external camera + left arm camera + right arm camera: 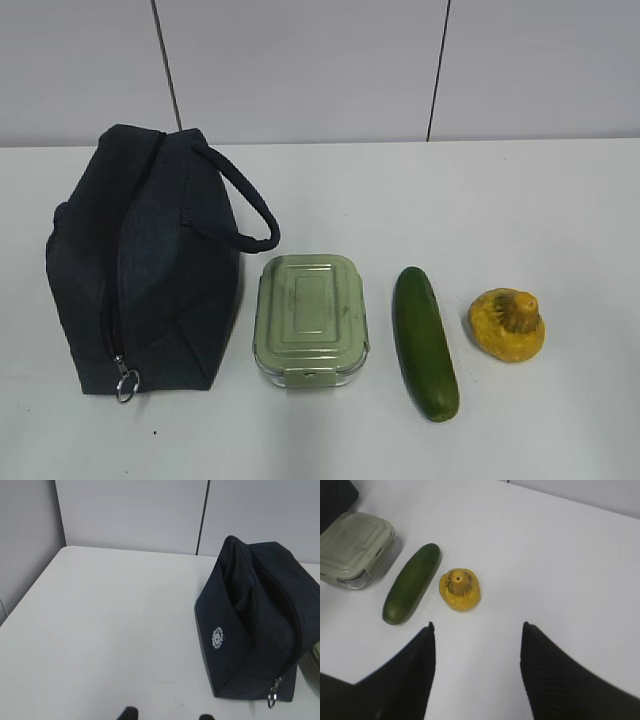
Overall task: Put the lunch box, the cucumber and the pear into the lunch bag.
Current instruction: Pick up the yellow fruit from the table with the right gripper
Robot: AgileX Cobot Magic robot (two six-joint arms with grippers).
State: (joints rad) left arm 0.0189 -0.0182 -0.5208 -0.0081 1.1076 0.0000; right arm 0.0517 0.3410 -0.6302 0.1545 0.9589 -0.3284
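Right gripper (477, 630) fingers spread wide, holding nothing, above bare table (580, 575) near pear (460, 589); cucumber (412, 582) beside it, lunch box (353, 548) beyond. Left gripper (167, 715) tips barely visible, state unclear; lunch bag (255, 640) right

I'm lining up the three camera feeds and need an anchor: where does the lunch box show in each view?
Exterior view: the lunch box sits at lower centre, between the lunch bag and the cucumber.
Left wrist view: only a pale sliver at the right edge, behind the bag's zipper end.
Right wrist view: upper left, left of the cucumber.
Shared landmark: the lunch bag, beside the box in all three views.
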